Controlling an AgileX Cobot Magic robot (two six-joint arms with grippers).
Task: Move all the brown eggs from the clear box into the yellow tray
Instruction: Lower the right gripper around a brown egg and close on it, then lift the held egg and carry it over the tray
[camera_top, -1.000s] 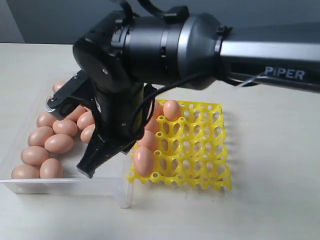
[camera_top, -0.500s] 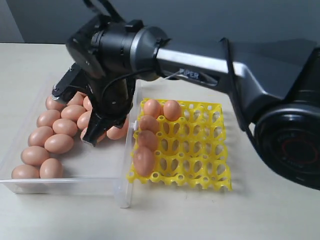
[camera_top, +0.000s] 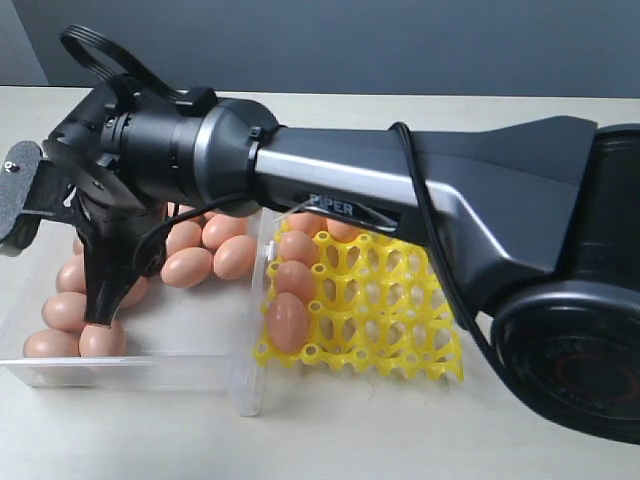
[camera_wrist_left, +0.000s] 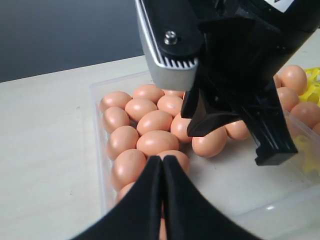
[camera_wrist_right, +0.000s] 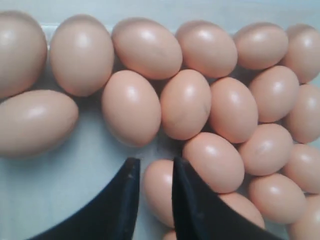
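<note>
The brown eggs (camera_top: 186, 267) lie heaped in the clear box (camera_top: 130, 372); more brown eggs (camera_wrist_right: 185, 103) fill the right wrist view. Three eggs (camera_top: 286, 322) sit in the near-left column of the yellow tray (camera_top: 400, 310); its far row is partly hidden by the arm. My right gripper (camera_top: 100, 308) reaches across over the box's left end. Its jaws stand a little open just above one egg (camera_wrist_right: 157, 192), gripping nothing. The left gripper (camera_wrist_left: 161, 160) is shut and empty, hovering in front of the box's near wall (camera_wrist_left: 97, 125). It is outside the exterior view.
The right arm's long black body (camera_top: 400, 190) spans the box and the tray's far side. In the left wrist view the right gripper (camera_wrist_left: 235, 142) hangs over the box's eggs. Pale tabletop (camera_top: 520, 420) surrounds both containers.
The right arm has swung left, from beside the tray wall to the box's left end, its gripper empty throughout. Eggs in the box and tray have stayed put.
</note>
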